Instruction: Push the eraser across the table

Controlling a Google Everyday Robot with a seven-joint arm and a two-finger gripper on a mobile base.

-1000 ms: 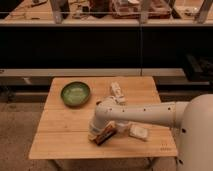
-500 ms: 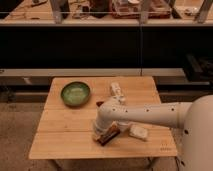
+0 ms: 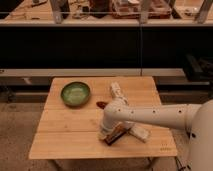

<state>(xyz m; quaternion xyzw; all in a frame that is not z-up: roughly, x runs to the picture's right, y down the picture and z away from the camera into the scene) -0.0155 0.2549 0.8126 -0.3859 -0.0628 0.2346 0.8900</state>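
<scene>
**Bamboo tabletop, eraser right at the gripper**

Dark brown-black on top with a reddish-orange edge showing along its far side, the eraser (image 3: 116, 135) is a small flat block lying at a slant, one end higher in the frame than the other. It sits right at the tip of the gripper (image 3: 109, 134), touching it or as good as, on the side toward the white arm (image 3: 155, 116). Honestly can't tell whether the fingers are spread, closed, or clamped on anything, they just blend into the pale end of the arm.

Both are on the table (image 3: 65, 145), light plank wood, in the front half and a bit right of the middle. There's a small dark mark near the front right corner.

Just past the eraser, away from the gripper, a pale wrapped packet (image 3: 140, 132) lies flat, close to the eraser's far end. Behind the gripper, toward the back of the table, there's a dark red oval thing (image 3: 102, 104), and beyond that a second pale packet (image 3: 116, 90) lying lengthwise.

Only container around is a green bowl (image 3: 75, 93), well off to the back left of the gripper. Its inside looks lighter green; can't make out any contents.
</scene>
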